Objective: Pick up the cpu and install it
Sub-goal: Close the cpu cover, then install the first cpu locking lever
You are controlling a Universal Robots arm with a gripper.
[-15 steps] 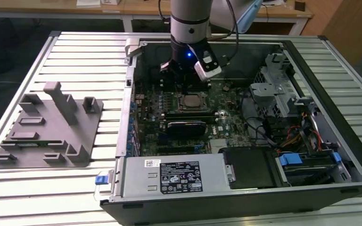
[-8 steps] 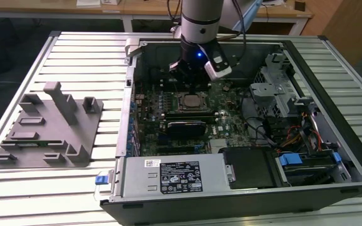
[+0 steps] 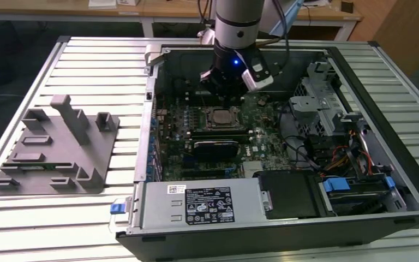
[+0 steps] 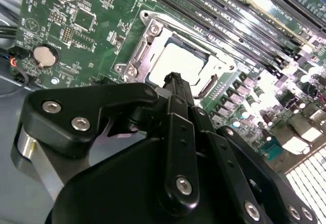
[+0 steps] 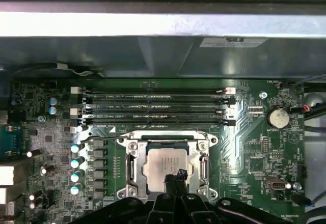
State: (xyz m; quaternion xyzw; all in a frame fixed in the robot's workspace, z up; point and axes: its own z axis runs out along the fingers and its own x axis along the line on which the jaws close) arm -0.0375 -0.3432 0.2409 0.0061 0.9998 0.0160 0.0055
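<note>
Arm (image 3: 237, 19): silver-grey tube with a black band, then a black wrist with a small blue light (image 3: 235, 61). Pale grey camera block (image 3: 257, 76) on the wrist's side, thin black cables (image 3: 286, 33) alongside. Gripper (image 4: 173, 79): matte black linked bars, round silver screw heads (image 4: 184, 185).

The cpu (image 5: 164, 162) has a shiny silvery metal top inside a glossy metal socket frame (image 5: 131, 167).

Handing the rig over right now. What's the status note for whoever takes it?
Gripper: fingers shut, holding nothing, tips over the cpu's near edge.
Cpu: lying flat in the motherboard socket, inside the metal frame.
Done: cpu is out of the gripper and in the socket.
Left: cannot tell whether the frame is latched, or whether the tips touch the cpu.
</note>
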